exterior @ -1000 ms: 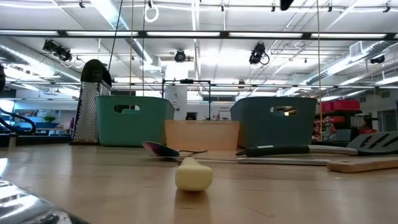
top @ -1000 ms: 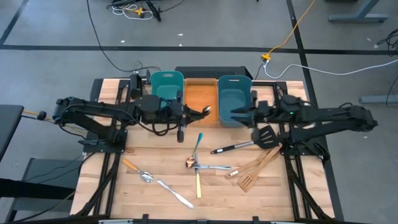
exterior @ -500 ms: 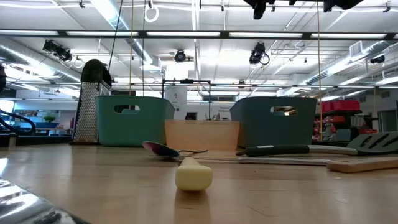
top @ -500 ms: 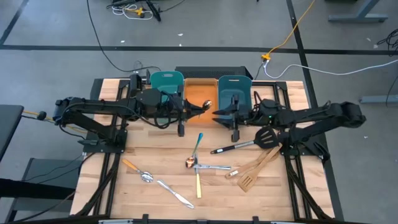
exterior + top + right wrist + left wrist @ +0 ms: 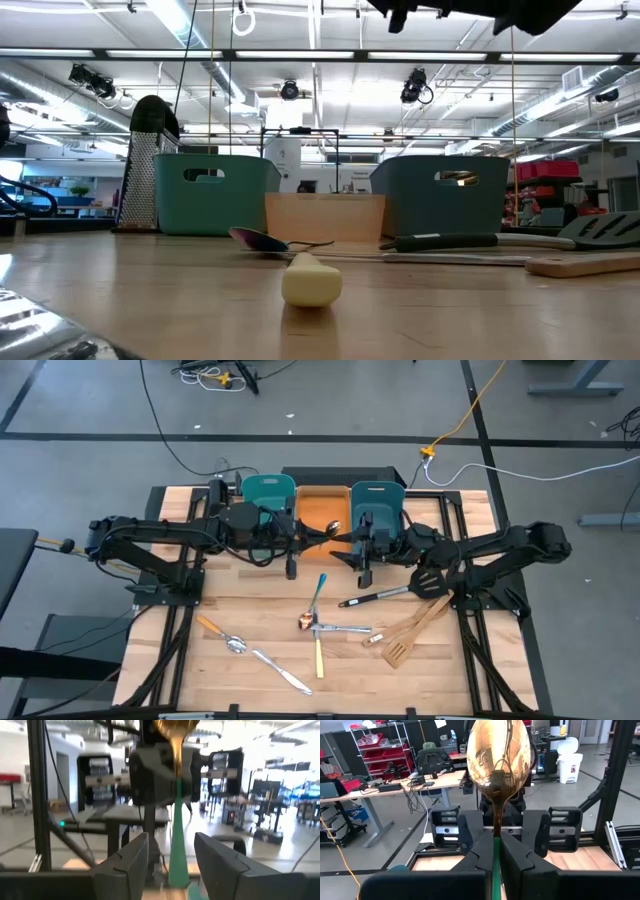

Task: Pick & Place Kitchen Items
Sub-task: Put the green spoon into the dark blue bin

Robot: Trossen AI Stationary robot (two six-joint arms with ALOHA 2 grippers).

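Note:
My left gripper [image 5: 310,541] reaches level from the table's left and is shut on a spoon with a gold bowl [image 5: 497,760] and a green handle [image 5: 177,857]. It holds the spoon high above the table, in front of the orange bin [image 5: 320,505]. My right gripper [image 5: 171,840] faces it from the right, open. Its fingers stand on either side of the hanging green handle with a gap on each side. The other kitchen items lie on the table: a black slotted spatula [image 5: 425,580], two wooden spatulas [image 5: 412,630], spoons [image 5: 312,622] and a knife [image 5: 280,670]. My left gripper pinches the spoon between its two fingertips where the gold neck meets the green handle [image 5: 495,834]. The fingers come level from the table's left and lie across the spoon. The spoon stands about upright, bowl up and handle hanging below, clear of the table.
Two teal bins [image 5: 268,498] [image 5: 377,510] flank the orange bin at the table's far edge. A metal grater [image 5: 150,165] stands beside the left teal bin. A cream-coloured handle end [image 5: 312,280] lies close to the low camera. Bare wood shows at the near left and near right.
My right gripper has swung from beside the right teal bin toward the table's left and a little down. It has come up close to the left gripper and the spoon's handle. The spoon stays upright in the left gripper.

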